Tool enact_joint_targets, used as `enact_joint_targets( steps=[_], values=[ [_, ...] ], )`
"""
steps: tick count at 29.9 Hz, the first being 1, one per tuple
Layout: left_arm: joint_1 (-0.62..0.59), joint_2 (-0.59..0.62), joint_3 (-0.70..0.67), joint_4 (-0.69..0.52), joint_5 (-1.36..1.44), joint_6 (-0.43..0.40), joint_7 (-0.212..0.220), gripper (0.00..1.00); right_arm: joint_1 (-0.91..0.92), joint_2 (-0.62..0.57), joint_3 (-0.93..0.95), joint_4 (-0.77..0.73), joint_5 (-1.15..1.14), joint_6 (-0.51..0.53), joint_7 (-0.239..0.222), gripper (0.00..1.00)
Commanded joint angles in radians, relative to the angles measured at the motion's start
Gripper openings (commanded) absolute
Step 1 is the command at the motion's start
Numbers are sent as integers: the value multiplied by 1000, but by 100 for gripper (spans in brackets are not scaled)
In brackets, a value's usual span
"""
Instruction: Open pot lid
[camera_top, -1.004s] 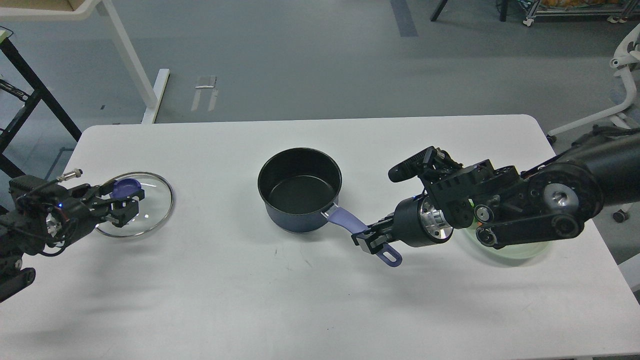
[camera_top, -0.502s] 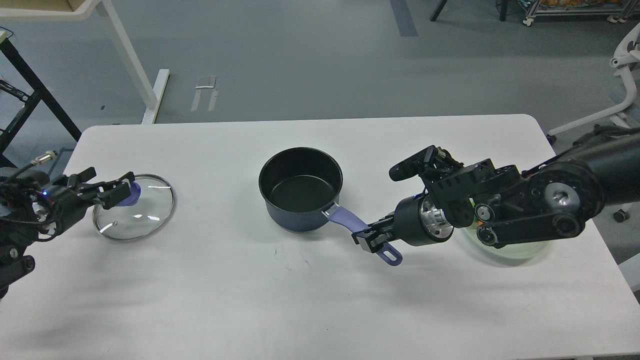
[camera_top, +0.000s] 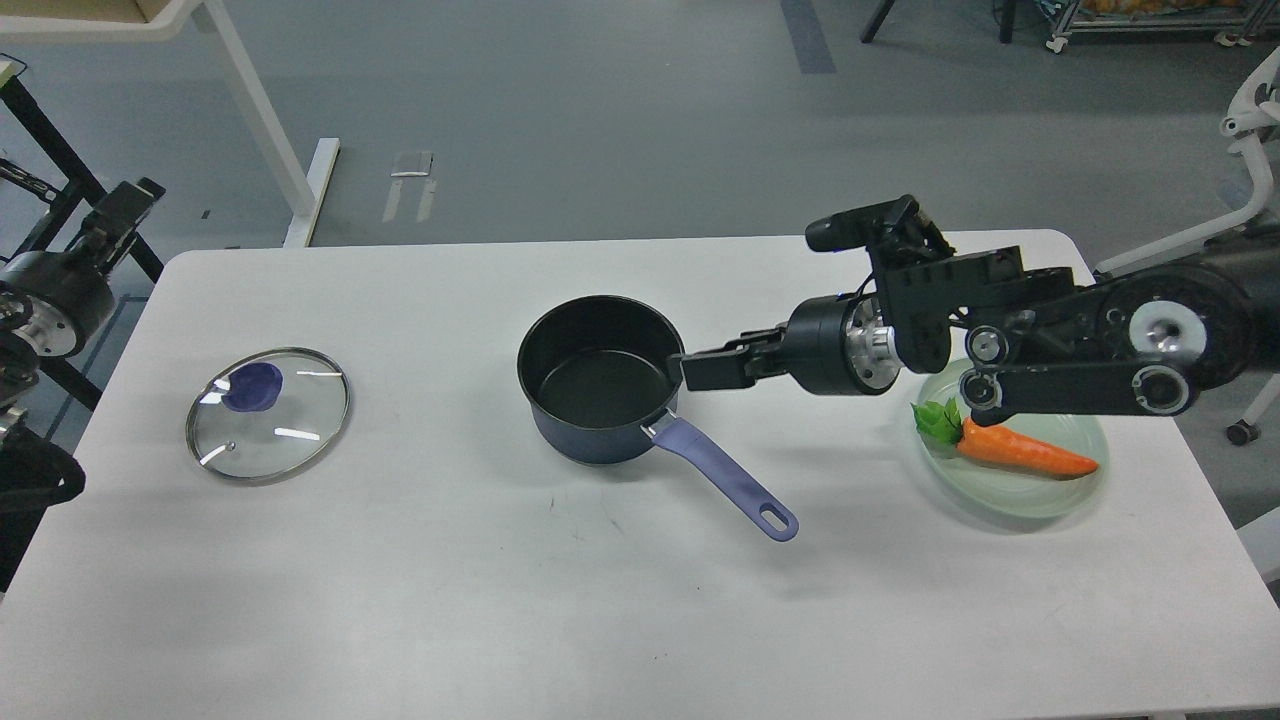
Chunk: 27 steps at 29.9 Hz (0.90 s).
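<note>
The dark blue pot (camera_top: 600, 378) stands uncovered in the middle of the white table (camera_top: 640, 600), its purple handle (camera_top: 725, 477) pointing to the front right. The glass lid (camera_top: 268, 413) with its purple knob (camera_top: 251, 386) lies flat on the table at the left, apart from the pot. My right gripper (camera_top: 700, 369) hovers just beside the pot's right rim, above the handle, holding nothing; its fingers look like one dark block. My left gripper (camera_top: 125, 205) is drawn back past the table's left edge, raised, well away from the lid, holding nothing, and too small to read as open or closed.
A pale green plate (camera_top: 1050, 490) with an orange carrot (camera_top: 1020, 451) sits at the right, under my right forearm. A white table leg and a black frame stand on the floor at the back left, a white chair base at the far right.
My left gripper let go of the lid's knob and pulled back up and left off the table. My right gripper released the pot handle and rose to the pot's rim, uncovering the carrot.
</note>
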Motion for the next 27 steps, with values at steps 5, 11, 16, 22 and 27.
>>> enact_joint_targets(
  steps=[5, 11, 16, 22, 27],
  values=[
    [-3, -76, -166, 1, -270, -94, 0, 99, -309, -187, 521, -144, 24, 4, -8, 100],
    [6, -185, -328, 1, -316, -95, 0, 99, -565, -186, 923, -285, 27, -4, -2, 100],
    [9, -231, -373, 1, -391, -129, 0, 99, -716, -169, 1141, -361, 153, -5, 1, 100],
    [11, -268, -373, 1, -502, -154, 0, 99, -748, -131, 1241, -457, 361, -8, 2, 100],
    [12, -289, -388, 1, -558, -177, 0, 99, -751, -53, 1299, -554, 671, -5, 2, 100]
  ],
)
